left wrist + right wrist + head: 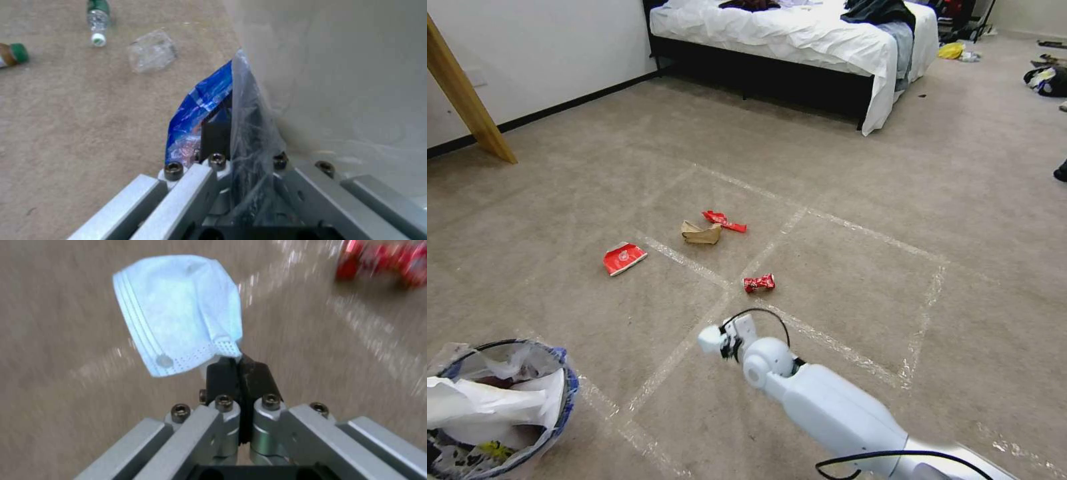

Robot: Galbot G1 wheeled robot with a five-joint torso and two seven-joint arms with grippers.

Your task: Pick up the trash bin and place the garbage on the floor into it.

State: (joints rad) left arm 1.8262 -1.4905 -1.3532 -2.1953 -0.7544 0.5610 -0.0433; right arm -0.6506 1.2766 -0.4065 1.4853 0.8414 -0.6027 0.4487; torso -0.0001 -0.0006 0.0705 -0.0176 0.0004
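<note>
Mid-collection: the right gripper (238, 368), pinching the blue mask (178, 313), must swing left to the trash bin (554, 407), whose rim the left gripper (231, 140) clamps.

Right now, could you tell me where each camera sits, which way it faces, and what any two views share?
Head view: on the head, facing forward and down at the floor; right arm, trash bin by its left edge.
Left wrist view: on the left wrist, along the left gripper clamped on the bin's rim and liner.
Right wrist view: on the right wrist, along the right gripper pinching a blue mask.
Shared: head and right wrist views show the crushed red can.
</note>
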